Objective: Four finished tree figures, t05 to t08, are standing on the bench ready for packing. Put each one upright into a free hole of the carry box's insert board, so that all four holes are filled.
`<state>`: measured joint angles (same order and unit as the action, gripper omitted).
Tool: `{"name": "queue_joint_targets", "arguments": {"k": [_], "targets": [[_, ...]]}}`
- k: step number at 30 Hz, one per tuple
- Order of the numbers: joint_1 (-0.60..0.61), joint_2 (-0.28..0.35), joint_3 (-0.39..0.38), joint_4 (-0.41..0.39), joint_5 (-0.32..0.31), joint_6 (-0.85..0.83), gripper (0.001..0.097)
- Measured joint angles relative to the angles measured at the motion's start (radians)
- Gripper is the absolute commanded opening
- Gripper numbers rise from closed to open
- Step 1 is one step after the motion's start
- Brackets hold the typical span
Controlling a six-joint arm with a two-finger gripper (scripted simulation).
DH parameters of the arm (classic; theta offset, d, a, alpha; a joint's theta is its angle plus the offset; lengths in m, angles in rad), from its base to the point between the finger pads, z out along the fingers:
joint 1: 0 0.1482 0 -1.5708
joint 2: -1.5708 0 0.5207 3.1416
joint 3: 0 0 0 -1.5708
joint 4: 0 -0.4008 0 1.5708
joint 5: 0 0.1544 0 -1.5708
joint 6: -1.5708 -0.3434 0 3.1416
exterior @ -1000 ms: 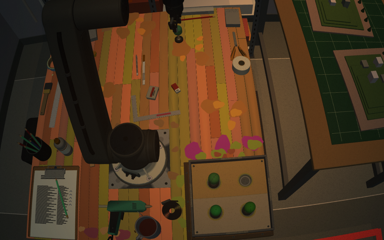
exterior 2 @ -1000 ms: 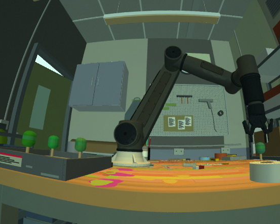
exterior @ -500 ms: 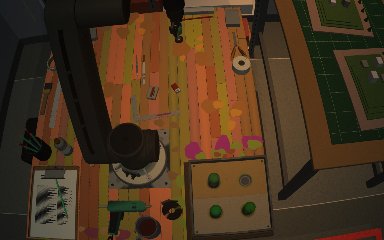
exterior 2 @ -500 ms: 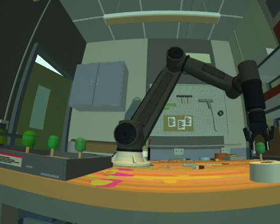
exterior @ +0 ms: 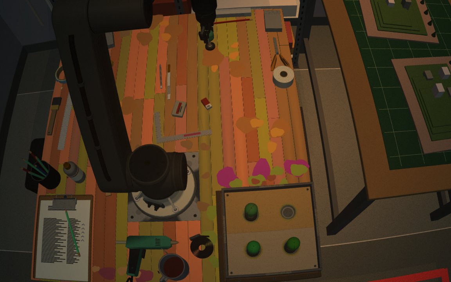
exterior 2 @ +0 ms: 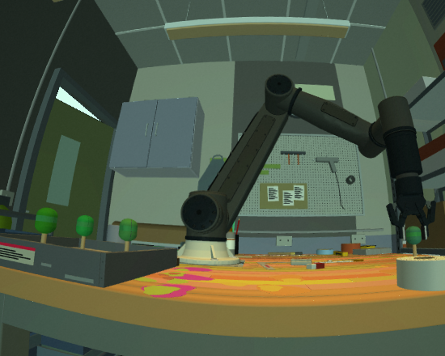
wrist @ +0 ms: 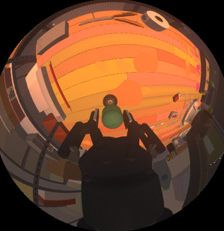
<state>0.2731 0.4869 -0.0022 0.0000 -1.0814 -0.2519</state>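
Note:
The last tree figure point(exterior: 209, 38) stands at the far end of the bench, its green crown partly hidden from above by my wrist; its crown point(wrist: 112, 117) and round dark base point(wrist: 110, 100) show plainly in the wrist camera. Its lower stem is hidden behind a tape roll point(exterior 2: 425, 271) in the second side camera. The carry box point(exterior: 268, 229) sits at the near right corner, with three green trees point(exterior: 251, 210) point(exterior: 253, 247) point(exterior: 292, 244) upright in its insert board and one hole point(exterior: 287, 211) empty. My gripper point(wrist: 111, 116) is lowered around the far tree's crown point(exterior 2: 413, 234) and is open, holding nothing.
Behind the far tree lie a red pencil point(exterior: 232, 21), a grey block point(exterior: 272, 20) and shelving. Pliers point(exterior: 278, 60) and the tape roll point(exterior: 283, 76) lie to its right. Rulers, a small red box point(exterior: 206, 103) and a set square point(exterior: 181, 131) scatter mid-bench.

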Motion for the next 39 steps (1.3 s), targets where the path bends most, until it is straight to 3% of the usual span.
{"name": "queue_joint_targets", "arguments": {"k": [27, 39], "targets": [[0.000, 0.000, 0.000, 0.000, 0.000, 0.000, 0.0080], [0.000, -0.002, 0.004, -0.001, -0.008, 0.000, 0.0080]]}}
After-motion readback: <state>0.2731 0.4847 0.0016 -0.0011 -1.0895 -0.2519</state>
